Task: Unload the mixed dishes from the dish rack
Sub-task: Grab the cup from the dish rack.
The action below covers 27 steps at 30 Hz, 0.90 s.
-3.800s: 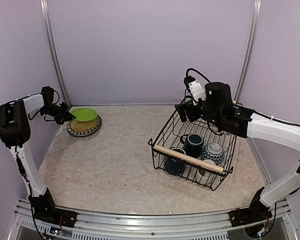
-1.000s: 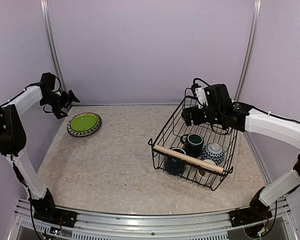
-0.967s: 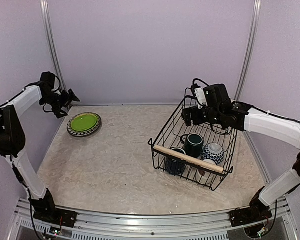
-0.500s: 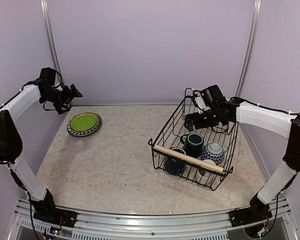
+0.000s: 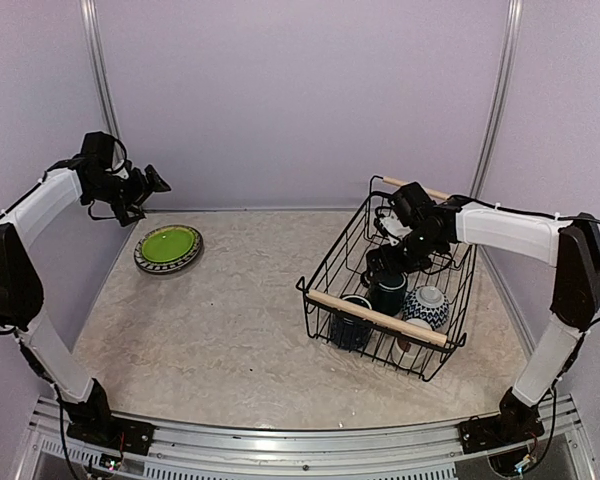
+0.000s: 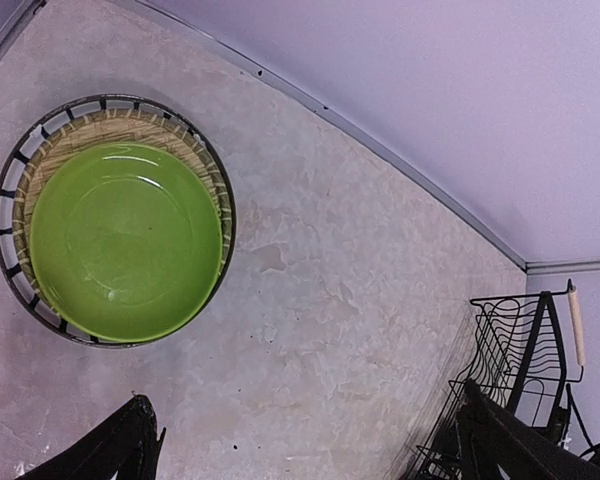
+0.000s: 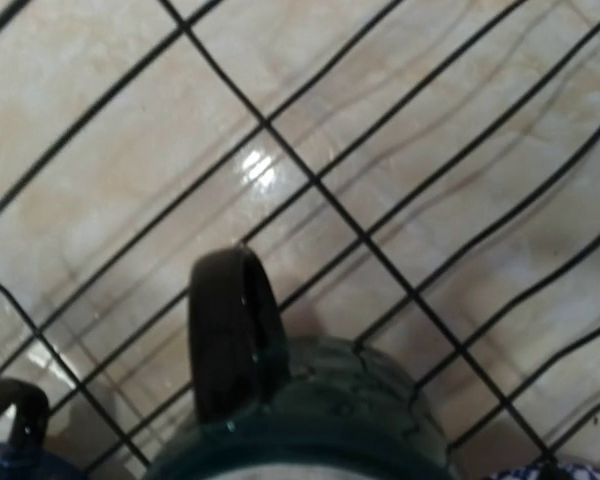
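Note:
The black wire dish rack (image 5: 320, 298) stands right of centre with wooden rod handles. Inside it are a dark mug (image 5: 390, 294), a second dark mug (image 5: 349, 327), a blue-white bowl (image 5: 427, 305) and a small cup (image 5: 411, 338). My right gripper (image 5: 383, 266) hangs open low inside the rack, right above the first mug; the right wrist view shows that mug's handle (image 7: 230, 330) and rim close below, with no fingers in view. The lime green plate (image 6: 125, 240) lies on the tan lattice plate (image 6: 202, 140). My left gripper (image 6: 315, 462) is open, raised behind that stack.
The plate stack (image 5: 168, 248) sits at the table's far left near the wall. Beneath the tan plate a dark-rimmed plate (image 6: 0, 215) shows at the edge. The rack's tall wire back (image 6: 520, 335) rises on the far right side.
My right gripper has come down from the rack's far rim into the rack, close over the dark mug. The left gripper, which earlier set the green plate on the stack, has lifted away empty.

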Motion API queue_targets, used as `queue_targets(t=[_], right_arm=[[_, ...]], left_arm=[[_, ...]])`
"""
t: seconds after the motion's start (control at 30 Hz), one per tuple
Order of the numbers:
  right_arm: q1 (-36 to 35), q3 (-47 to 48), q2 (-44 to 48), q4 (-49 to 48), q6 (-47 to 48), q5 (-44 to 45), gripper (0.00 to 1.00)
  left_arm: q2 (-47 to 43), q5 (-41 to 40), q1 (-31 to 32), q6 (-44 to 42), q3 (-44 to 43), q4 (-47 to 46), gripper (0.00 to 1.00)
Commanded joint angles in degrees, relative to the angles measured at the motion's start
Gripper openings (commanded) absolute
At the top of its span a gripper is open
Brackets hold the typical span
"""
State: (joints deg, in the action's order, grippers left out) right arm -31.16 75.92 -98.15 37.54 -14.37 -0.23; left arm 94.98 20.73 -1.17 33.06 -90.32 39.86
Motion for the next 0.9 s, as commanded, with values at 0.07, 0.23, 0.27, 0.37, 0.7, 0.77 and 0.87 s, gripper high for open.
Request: queue_targets(t=[0.07, 0.23, 0.27, 0.37, 0.7, 0.77, 0.87], right_arm=[[0.3, 1.4, -1.8, 3.8, 1.9, -0.8, 1.00], [0.3, 0.6, -2.5, 3.1, 2.1, -1.5, 1.00], [0.3, 0.5, -2.6, 2.9, 2.1, -1.3, 1.00], [0.3, 0.5, -3.2, 2.6, 2.2, -1.2, 1.00], [0.3, 0.1, -5.0, 2.3, 2.3, -0.2, 1.00], [0.4, -0.2, -5.0, 1.9, 2.2, -0.2, 0.99], [0.3, -0.2, -5.0, 1.4, 2.0, -0.2, 0.91]], left_arm=[[-0.9, 0.5, 0.7, -0.9, 0.7, -0.6, 0.99], [-0.5, 0.5, 0.8, -1.0, 0.6, -0.4, 0.99], [-0.4, 0.5, 0.8, -1.0, 0.6, -0.4, 0.99], [-0.1, 0.5, 0.7, -1.0, 0.5, -0.2, 0.99], [0.2, 0.8, 2.7, -1.1, 0.3, -0.1, 0.99], [0.2, 0.9, 2.7, -1.0, 0.3, -0.1, 0.99], [0.3, 1.0, 2.7, -1.0, 0.4, -0.1, 0.99]])
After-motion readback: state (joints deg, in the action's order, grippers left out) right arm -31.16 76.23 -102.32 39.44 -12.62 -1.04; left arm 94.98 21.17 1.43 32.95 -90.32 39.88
